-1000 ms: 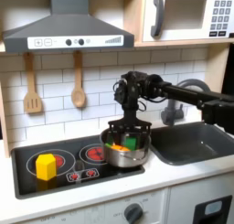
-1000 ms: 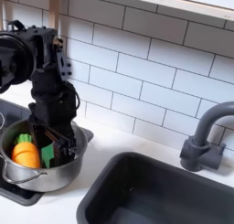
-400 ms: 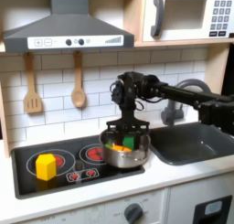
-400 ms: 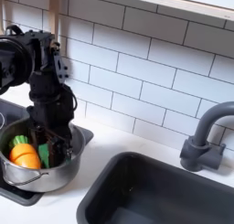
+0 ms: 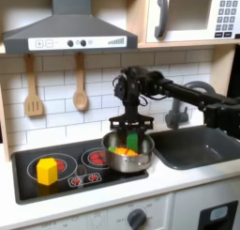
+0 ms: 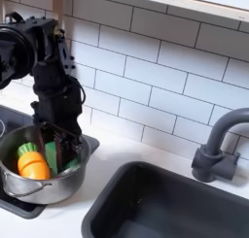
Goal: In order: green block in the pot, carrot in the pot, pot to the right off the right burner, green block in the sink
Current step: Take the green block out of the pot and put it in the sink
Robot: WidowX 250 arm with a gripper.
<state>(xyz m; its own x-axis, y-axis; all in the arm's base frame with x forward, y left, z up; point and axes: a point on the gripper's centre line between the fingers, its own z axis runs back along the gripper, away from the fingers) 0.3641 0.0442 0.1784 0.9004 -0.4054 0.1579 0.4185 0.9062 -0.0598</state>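
1. Higher than a second ago: tool (image 5: pixel 129 132) pulled up a little, fingers still down in the pot (image 5: pixel 128 160) in the first exterior view.
2. Looks pinched on the green block (image 5: pixel 132 140), held between the fingers at about rim height. Hard to confirm from the second exterior view, where the fingers hide most of it.
3. Means, by my read, the take-out step is underway. Carrot (image 5: pixel 121 151) lying in the pot, and the pot sitting at the stove's edge toward the first exterior view's right, so probably dragged already.
4. Left to do: carry over to the sink (image 5: pixel 194 157) and drop.
5. Room-wise: a strip of bare surface between pot and sink, and the basin is wide open. Faucet (image 6: pixel 220 145) at the back corner, so better to stay toward the front.
6. Needs a touch more lift to clear the pot rim, or risks nudging the pot.
7. Yellow block (image 5: pixel 46 170) well apart on the other burner, no bother.
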